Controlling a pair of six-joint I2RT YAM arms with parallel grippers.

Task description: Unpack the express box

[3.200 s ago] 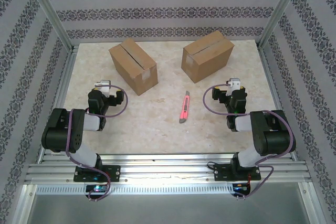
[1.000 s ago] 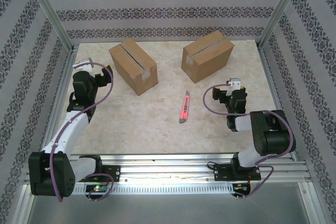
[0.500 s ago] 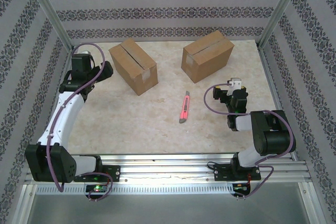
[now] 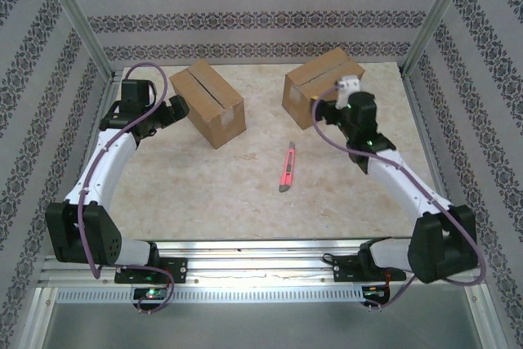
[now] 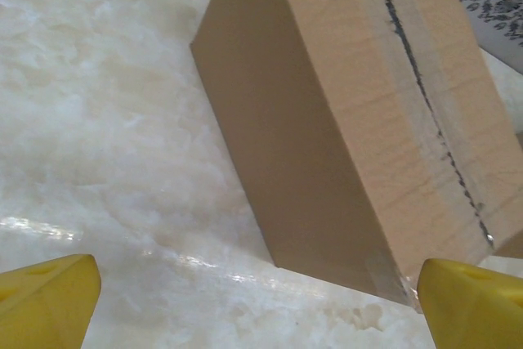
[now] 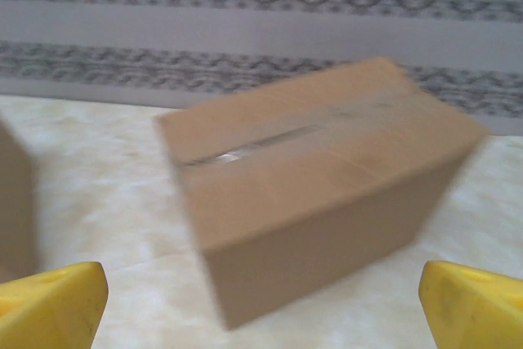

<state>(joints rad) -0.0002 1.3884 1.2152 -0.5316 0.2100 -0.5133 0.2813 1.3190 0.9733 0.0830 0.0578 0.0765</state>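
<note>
Two sealed cartons sit at the far side of the bench [image 4: 204, 194], well apart. The left box [image 4: 208, 102] is angled with its taped seam [image 5: 425, 96] running along the top, and the right box [image 4: 323, 87] is over by the far right corner with its own tape strip [image 6: 245, 146] intact. Neither is opened, so I'd say we're right at the start, on the approach. The left fingers [image 5: 45, 300] are spread wide with nothing between them. They're well above the bench, just beside the long side face of the left box and looking straight at it, not touching as far as I can tell. The right fingers [image 6: 49, 304] are wide apart too and empty, facing the right box from the near side. That view is blurry, so I can't judge the gap well, but from above the wrist looks close to the carton's near face. The red cutter [image 4: 286, 167] lies on the bare bench between the two arms, nearer to me than either box, and nothing is touching it. My read is that the tape has to be slit before anything comes out. So next I'd want one set of fingers bracing a carton so it won't slide, and the other dropping back to take the cutter by its handle, lined up along its length.
</note>
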